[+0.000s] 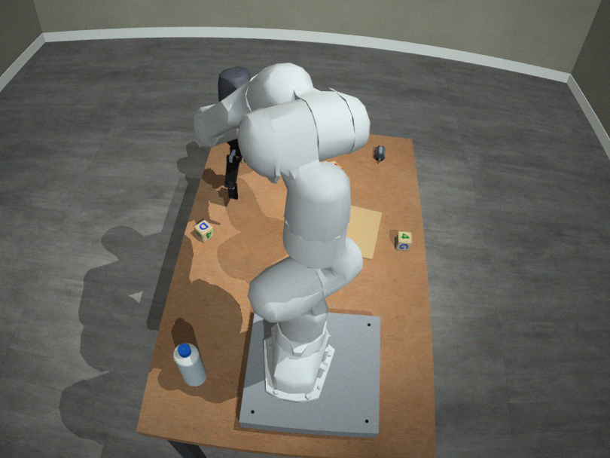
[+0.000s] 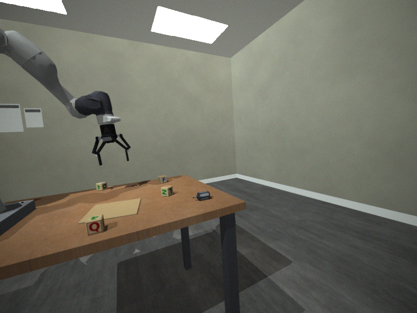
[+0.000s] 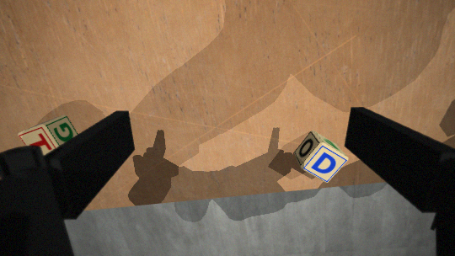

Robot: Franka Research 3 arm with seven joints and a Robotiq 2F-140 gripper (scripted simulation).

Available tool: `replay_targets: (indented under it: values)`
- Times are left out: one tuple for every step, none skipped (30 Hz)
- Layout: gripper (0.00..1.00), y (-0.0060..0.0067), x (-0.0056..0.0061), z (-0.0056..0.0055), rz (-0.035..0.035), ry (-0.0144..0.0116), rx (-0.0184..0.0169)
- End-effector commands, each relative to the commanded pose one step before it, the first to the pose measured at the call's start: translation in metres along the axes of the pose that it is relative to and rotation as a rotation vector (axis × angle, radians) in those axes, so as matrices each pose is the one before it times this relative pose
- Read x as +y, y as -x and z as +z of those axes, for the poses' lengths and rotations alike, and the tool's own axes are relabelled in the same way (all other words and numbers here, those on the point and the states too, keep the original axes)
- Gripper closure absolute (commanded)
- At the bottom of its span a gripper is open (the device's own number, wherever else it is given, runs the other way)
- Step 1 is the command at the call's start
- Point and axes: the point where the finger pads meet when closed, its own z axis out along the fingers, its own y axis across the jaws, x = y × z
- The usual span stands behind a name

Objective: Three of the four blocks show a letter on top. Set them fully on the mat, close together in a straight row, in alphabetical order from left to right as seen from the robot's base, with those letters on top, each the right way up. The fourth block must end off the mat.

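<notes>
While the jaws hang spread wide and hold nothing, the gripper [image 2: 113, 158] hovers high above the table [image 2: 188, 215].
Below, the D block [image 3: 322, 160] sits near the table's left edge, turned diagonally, D on top.

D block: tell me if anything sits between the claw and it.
Nothing visible does. The open claw hangs empty, high above the table. In the wrist view the D block lies near the right finger, with only bare wood and shadows around it. The T/G block sits off beyond the other finger.
</notes>
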Motion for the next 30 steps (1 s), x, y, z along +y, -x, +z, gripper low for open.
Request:
replay_targets:
  values:
    - [0.00,0.01059,0.00877,0.00374,0.13927,-0.00154,0.00640]
    - [0.00,0.00202,0.00240,0.00070,0.00956,0.00146,0.00024]
    - [0.00,0.00196,0.00241,0.00070,0.00946,0.00146,0.00026]
    - [0.00,0.00165,0.00209,0.00061,0.00813,0.00126,0.00025]
    - [0.00,0.00186,0.00243,0.00070,0.00932,0.00145,0.00031]
    - [0.00,0.00173,0.00233,0.00067,0.00884,0.00139,0.00032]
    - [0.00,0.00170,0.00237,0.00069,0.00888,0.00140,0.00034]
    - [0.00,0.00179,0.00258,0.00075,0.00958,0.00152,0.00039]
    - [0.00,0.00169,0.00252,0.00073,0.00923,0.00148,0.00041]
    - [0.00,0.00170,0.00262,0.00076,0.00951,0.00153,0.00045]
    - [0.00,0.00158,0.00253,0.00073,0.00908,0.00147,0.00045]
    - [0.00,0.00156,0.00258,0.00075,0.00920,0.00150,0.00048]
    - [0.00,0.00154,0.00265,0.00077,0.00935,0.00153,0.00052]
    - [0.00,0.00153,0.00273,0.00079,0.00955,0.00157,0.00056]
    - [0.00,0.00000,0.00000,0.00000,0.00000,0.00000,0.00000]
    - [0.00,0.00000,0.00000,0.00000,0.00000,0.00000,0.00000]
    - [0.00,0.00409,0.00771,0.00225,0.02662,0.00440,0.00171]
    - [0.00,0.00159,0.00331,0.00097,0.01121,0.00186,0.00079]
    - [0.00,0.00137,0.00298,0.00087,0.01001,0.00167,0.00074]
    - [0.00,0.00123,0.00282,0.00083,0.00939,0.00157,0.00073]
    - [0.00,0.00114,0.00273,0.00080,0.00904,0.00151,0.00073]
    - [0.00,0.00106,0.00265,0.00078,0.00872,0.00146,0.00073]
    - [0.00,0.00103,0.00267,0.00079,0.00875,0.00147,0.00075]
    - [0.00,0.00100,0.00273,0.00081,0.00890,0.00149,0.00079]
    - [0.00,0.00106,0.00303,0.00090,0.00983,0.00165,0.00091]
    - [0.00,0.00097,0.00293,0.00087,0.00942,0.00158,0.00090]
    - [0.00,0.00094,0.00299,0.00089,0.00957,0.00161,0.00095]
    - [0.00,0.00088,0.00299,0.00090,0.00953,0.00160,0.00097]
    - [0.00,0.00085,0.00307,0.00093,0.00974,0.00163,0.00103]
    - [0.00,0.00079,0.00303,0.00092,0.00959,0.00160,0.00104]
